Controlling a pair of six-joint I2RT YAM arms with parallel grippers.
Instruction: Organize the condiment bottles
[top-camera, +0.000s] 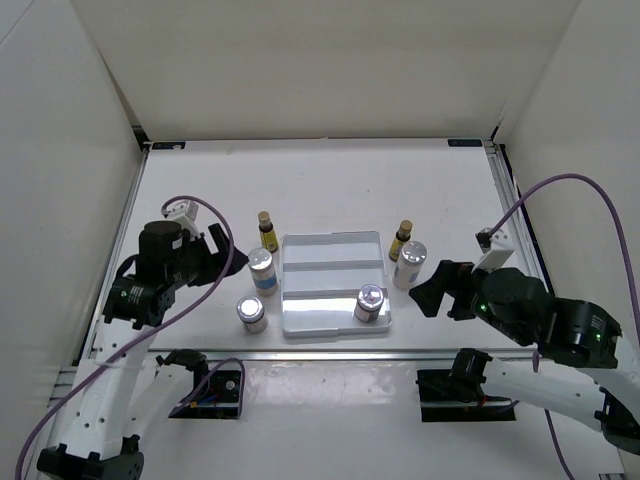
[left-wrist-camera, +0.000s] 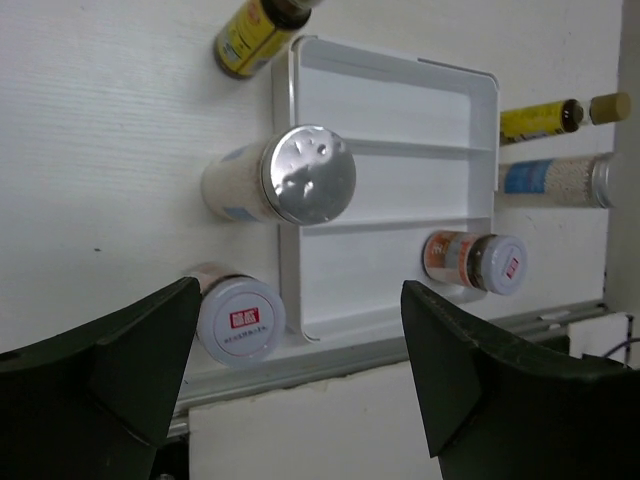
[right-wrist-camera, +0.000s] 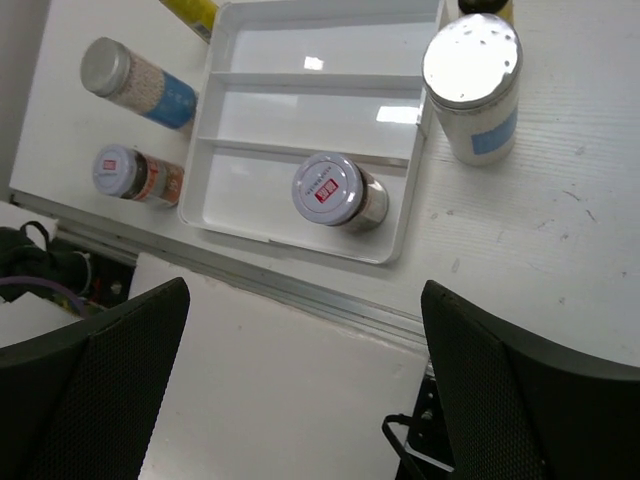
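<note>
Six condiment bottles stand around a white tray (top-camera: 330, 252). A blue-labelled white bottle (top-camera: 262, 270) and a red-labelled one (top-camera: 252, 313) stand left of the tray, with a dark-brown bottle (top-camera: 266, 230) behind them. A second brown bottle (top-camera: 403, 238) and a blue-labelled white bottle (top-camera: 410, 264) stand to the right. A red-labelled bottle (top-camera: 370, 303) stands in the tray's near compartment (right-wrist-camera: 338, 190). My left gripper (top-camera: 228, 255) is open and empty, left of the blue-labelled bottle (left-wrist-camera: 308, 175). My right gripper (top-camera: 440, 285) is open and empty, right of the tray.
The tray has three long compartments; the far two (left-wrist-camera: 400, 110) hold nothing. A metal rail (right-wrist-camera: 330, 300) runs along the table's near edge. White walls enclose the table on the left, back and right.
</note>
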